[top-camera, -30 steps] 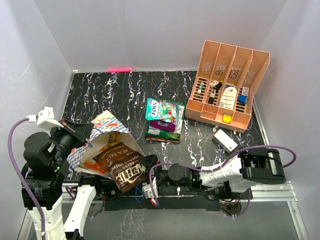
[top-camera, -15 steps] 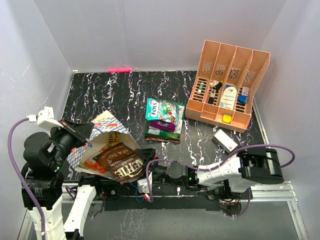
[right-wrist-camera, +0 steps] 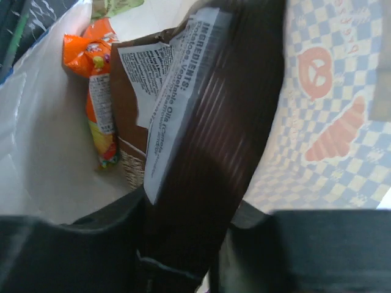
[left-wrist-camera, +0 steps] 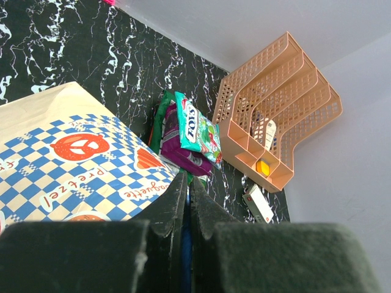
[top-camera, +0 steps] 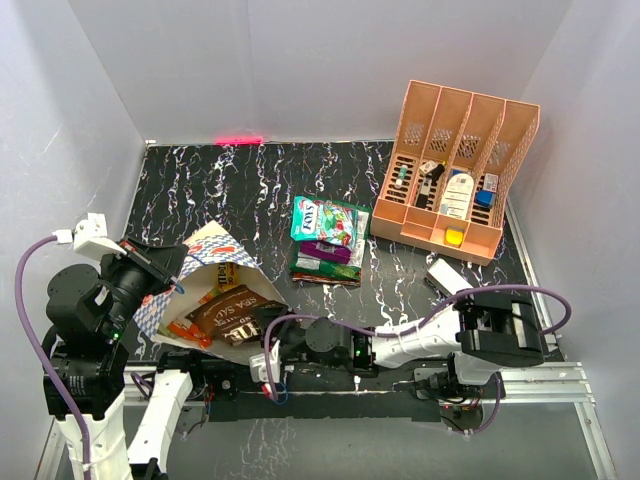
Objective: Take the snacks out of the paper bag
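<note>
One dark brown glossy chip packet (right-wrist-camera: 208, 159) is clamped in the right gripper (top-camera: 268, 354), which has swung toward nine o'clock, so the packet is back at the mouth of the cream, blue-checked paper bag (top-camera: 210, 250) and probably not free. Pinched shut, the left gripper (left-wrist-camera: 186, 183) holds the blue cord handle (left-wrist-camera: 185, 244). Teal, green and purple packets (top-camera: 325, 240) lie at two o'clock from the bag.

Black table (top-camera: 200, 190), veined all over with white streaks, closed in by pale walls (top-camera: 330, 60) on three sides. Bears a paper bag (top-camera: 205, 255) at the near left, tipped on its side, blue-and-white checked face up, mouth gaping toward the near edge. Holds a small heap of snacks (top-camera: 325, 262) around the middle, close beside the bag: a teal packet (top-camera: 322, 218) on top, a purple wrapper (top-camera: 335, 250) just beneath. Carries a salmon-orange rack (top-camera: 455, 170) at the far right and, nearer than that, a flat white-and-red box (top-camera: 450, 281) lying alone.
</note>
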Controlling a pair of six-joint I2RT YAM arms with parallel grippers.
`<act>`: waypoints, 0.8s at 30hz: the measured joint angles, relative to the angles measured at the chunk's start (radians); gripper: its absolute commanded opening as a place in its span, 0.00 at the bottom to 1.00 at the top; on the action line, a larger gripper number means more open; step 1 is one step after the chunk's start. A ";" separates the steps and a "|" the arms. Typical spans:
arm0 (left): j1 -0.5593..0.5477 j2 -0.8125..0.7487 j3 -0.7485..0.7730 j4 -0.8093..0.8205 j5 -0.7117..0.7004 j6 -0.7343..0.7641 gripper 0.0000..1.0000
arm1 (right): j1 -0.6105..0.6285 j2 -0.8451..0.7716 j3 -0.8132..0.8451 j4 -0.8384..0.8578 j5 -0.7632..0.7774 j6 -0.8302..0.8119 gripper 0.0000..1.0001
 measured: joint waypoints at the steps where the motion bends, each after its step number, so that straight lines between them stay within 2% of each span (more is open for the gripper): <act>1: 0.000 0.000 0.000 0.000 0.000 0.000 0.00 | -0.002 0.000 0.017 -0.029 -0.006 0.011 0.10; 7: 0.000 0.000 0.000 0.001 -0.001 0.000 0.00 | -0.016 -0.065 0.059 -0.174 -0.056 0.068 0.07; 12: 0.000 0.000 0.000 -0.002 -0.016 -0.001 0.00 | -0.024 -0.159 0.171 -0.345 -0.089 0.137 0.07; 19: 0.000 0.000 0.000 -0.016 -0.058 -0.004 0.00 | -0.026 -0.359 0.307 -0.559 -0.131 0.180 0.07; 24: 0.000 0.000 0.000 -0.039 -0.101 -0.007 0.00 | -0.028 -0.507 0.400 -0.705 -0.080 0.162 0.07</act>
